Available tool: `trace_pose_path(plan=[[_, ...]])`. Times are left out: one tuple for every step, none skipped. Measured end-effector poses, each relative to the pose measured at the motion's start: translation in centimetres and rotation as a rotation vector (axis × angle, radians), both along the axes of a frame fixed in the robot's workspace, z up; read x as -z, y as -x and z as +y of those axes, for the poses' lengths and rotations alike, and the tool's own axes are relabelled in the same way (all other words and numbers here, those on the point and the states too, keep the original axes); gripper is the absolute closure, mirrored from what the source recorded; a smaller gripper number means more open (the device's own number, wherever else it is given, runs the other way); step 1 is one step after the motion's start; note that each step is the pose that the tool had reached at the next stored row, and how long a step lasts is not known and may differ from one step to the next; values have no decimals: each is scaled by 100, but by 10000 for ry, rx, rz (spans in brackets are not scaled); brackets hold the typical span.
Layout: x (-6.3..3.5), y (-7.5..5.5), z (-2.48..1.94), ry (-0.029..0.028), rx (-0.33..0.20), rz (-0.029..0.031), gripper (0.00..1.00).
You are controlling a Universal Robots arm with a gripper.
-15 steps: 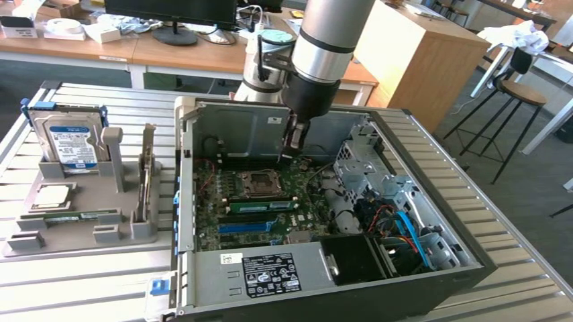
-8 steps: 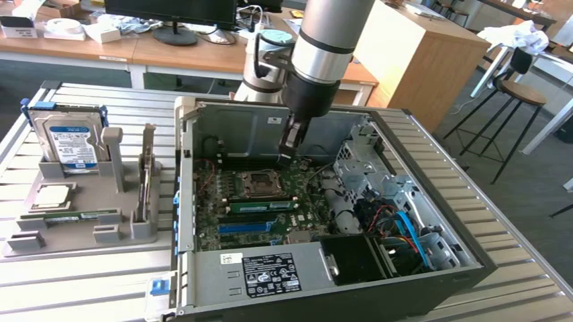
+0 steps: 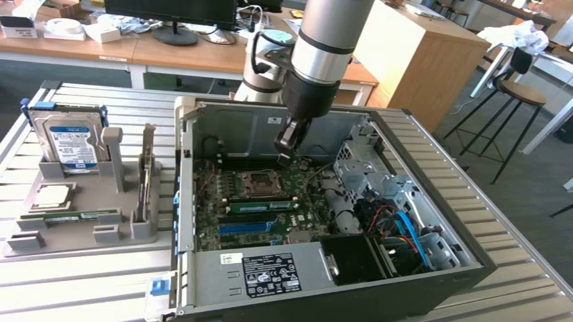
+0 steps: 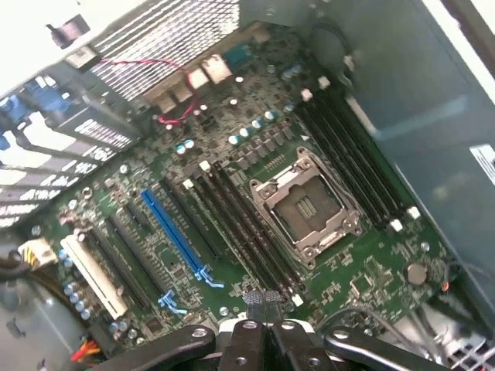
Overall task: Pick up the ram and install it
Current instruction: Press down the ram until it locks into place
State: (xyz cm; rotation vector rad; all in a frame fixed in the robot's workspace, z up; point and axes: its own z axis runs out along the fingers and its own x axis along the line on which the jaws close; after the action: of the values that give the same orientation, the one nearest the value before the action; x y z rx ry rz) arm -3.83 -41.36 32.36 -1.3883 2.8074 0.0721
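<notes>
Slatted metal table (image 3: 501, 221) underneath, bearing a computer case (image 3: 268, 275) laid on its side with the panel off, presumably so that the motherboard (image 3: 268, 194) faces up for reaching from above. Arm (image 3: 327, 40) coming down into the open case from the far side. On the exterior view's left, well apart from the case, a grey holder (image 3: 80, 235) keeping spare parts upright or flat in their own recesses: a hard drive (image 3: 72, 144) standing at the back, a processor chip (image 3: 54, 196) lying flat, a second green stick (image 3: 76, 216) lying along the front. The ram (image 3: 260, 204) lying lengthwise among the slots just beside the processor socket (image 3: 262, 180), pale label up; seemingly seated already, though hard to confirm. Socket (image 4: 305, 207) open and bare, lever frame lying flat. Gripper (image 3: 284, 157) hanging above the board near the socket, pointing almost straight down, fingers pressed together with nothing between them (image 4: 261, 309); apart from the ram rather than touching it. Closed fingers plausibly suited to pushing down on a stick's edge rather than carrying one.
</notes>
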Motion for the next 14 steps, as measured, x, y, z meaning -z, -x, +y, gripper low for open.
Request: trace_pose_path(plan=[[0,0,0,1,185,0,90],[1,0,0,0,365,0,90],[1,0,0,0,544,0,90],[1,0,0,0,741,0,90],[2,0,0,0,921,0,90],[2,0,0,0,1101,0,90],[2,0,0,1,1280,0,90],[3,0,0,1,1460,0,90],[3,0,0,1,1640,0,90],[4,0,0,0,1831,0,90],[5,0,0,0,2012,0,90],[5,0,0,1,2190,0,90],[6,0,0,2,2371,1,90],[7,0,-1,2,2551,1,90]])
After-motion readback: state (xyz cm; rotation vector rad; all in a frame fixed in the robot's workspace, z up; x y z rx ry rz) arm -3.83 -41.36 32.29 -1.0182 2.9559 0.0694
